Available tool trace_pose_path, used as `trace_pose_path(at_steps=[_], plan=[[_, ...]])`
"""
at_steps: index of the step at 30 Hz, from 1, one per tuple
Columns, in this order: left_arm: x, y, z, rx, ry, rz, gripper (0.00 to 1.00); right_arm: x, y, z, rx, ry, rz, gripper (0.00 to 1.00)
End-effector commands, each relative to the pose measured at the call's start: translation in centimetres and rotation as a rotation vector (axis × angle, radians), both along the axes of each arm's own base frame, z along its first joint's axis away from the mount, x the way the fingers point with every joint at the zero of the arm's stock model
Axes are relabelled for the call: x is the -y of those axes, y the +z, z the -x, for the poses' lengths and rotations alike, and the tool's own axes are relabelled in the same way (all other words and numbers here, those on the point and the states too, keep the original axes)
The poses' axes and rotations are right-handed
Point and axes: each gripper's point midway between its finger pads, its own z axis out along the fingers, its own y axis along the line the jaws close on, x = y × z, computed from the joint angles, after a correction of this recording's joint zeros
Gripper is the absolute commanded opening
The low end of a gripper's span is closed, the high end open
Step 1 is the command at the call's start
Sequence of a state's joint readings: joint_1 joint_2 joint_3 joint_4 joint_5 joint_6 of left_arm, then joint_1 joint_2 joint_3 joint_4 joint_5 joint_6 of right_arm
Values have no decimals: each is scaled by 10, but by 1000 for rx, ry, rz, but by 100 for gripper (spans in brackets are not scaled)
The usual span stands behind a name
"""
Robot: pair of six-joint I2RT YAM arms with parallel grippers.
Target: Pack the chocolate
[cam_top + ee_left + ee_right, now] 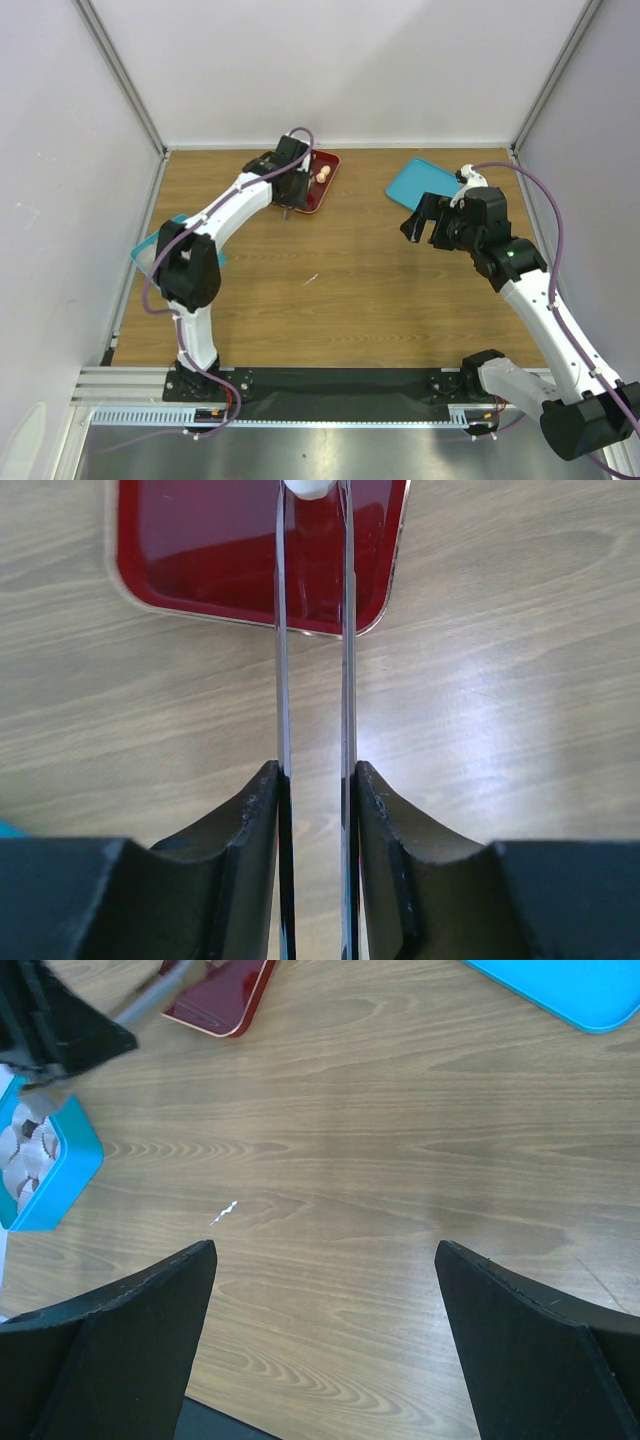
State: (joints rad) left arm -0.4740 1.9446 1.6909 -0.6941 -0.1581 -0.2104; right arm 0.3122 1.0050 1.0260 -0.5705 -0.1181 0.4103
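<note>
Pale chocolate [310,487] sits between left hand [312,505] tips, possibly touching both

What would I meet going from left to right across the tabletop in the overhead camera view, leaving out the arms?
teal box → red tray → flat teal lid

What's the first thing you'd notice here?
The shiny red tray at the back of the table, where the left gripper has its long thin fingers either side of a pale chocolate. Then the bright teal lid to the right, with the right gripper wide open nearby.
</note>
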Motion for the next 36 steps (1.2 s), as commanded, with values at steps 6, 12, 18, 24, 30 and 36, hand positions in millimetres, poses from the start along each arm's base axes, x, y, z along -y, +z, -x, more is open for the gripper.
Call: trace_pose_path(at_steps=[6,12,18,24,30,36], plan=[[-51,93,28,147,163,31,31,-11,26,-2,64,33,-62,99],[-119,108,72,147,351,68,30,-17,32,3,81,57,-101,99],[-207,111,130,171,572,78,31,-24,34,11,102,92,-136,99],[-260,103,170,150,725,39,31,-28,34,17,122,124,-155,99],[-284,75,185,86,827,27,28,-32,29,18,143,151,-131,99],[-305,58,200,56,906,-10,29,-41,24,25,138,174,-114,100]])
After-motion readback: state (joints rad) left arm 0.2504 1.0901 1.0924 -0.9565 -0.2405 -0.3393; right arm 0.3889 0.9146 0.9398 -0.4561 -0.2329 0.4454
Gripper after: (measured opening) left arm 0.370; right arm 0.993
